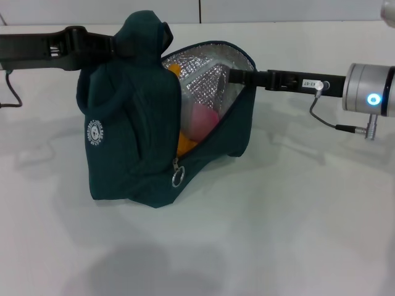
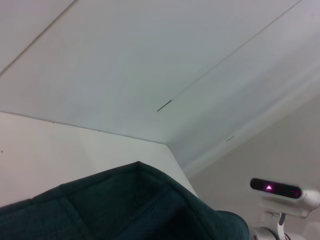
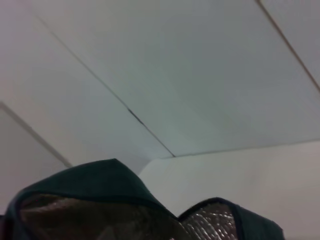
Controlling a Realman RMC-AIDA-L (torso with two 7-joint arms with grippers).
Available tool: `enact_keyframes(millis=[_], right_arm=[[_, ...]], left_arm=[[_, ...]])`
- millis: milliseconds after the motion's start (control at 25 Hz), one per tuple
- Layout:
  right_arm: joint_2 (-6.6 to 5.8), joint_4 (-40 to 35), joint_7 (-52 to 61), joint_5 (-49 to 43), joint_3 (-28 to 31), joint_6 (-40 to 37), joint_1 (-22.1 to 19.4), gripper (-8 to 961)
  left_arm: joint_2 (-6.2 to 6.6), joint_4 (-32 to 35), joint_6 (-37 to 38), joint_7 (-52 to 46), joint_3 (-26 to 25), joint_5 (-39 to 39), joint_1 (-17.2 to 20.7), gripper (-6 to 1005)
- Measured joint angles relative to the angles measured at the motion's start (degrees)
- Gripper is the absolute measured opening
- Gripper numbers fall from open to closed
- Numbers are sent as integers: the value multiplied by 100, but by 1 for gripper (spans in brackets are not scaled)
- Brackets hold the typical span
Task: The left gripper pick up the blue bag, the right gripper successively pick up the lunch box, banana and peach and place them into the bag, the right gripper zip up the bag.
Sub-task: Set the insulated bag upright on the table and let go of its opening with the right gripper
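**Teal Bag Loaded: Preparing the Zip Closure**

Teal-blue fabric lunch bag [image 1: 133, 154] with silver foil lining stands on the white table [image 1: 278, 234], its mouth gaping toward the right arm. Inside the bag, a pink rounded fruit [image 1: 200, 120] and the orange-yellow banana [image 1: 184, 145] are visible; the lunch box cannot be made out. The left gripper [image 1: 105, 44] meets the bunched handles at the bag's top; whether its fingers are clamped on them cannot be told. The right gripper [image 1: 237, 76] sits at the bag's open rim, its finger state likewise hidden. The metal ring zip pull [image 1: 177, 179] hangs low on the bag's front. Judged step: zipping. Recommended: keep the handles taut, close the right gripper on the rim, let go and bring it down to the ring, then draw it steadily along the opening.
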Motion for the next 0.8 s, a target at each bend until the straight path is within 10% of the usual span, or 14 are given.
enact_keyframes(millis=[800], right_arm=[[-42, -107, -657, 591, 76, -541, -265, 70]], left_arm=[[-9, -39, 31, -4, 80, 9, -89, 41]])
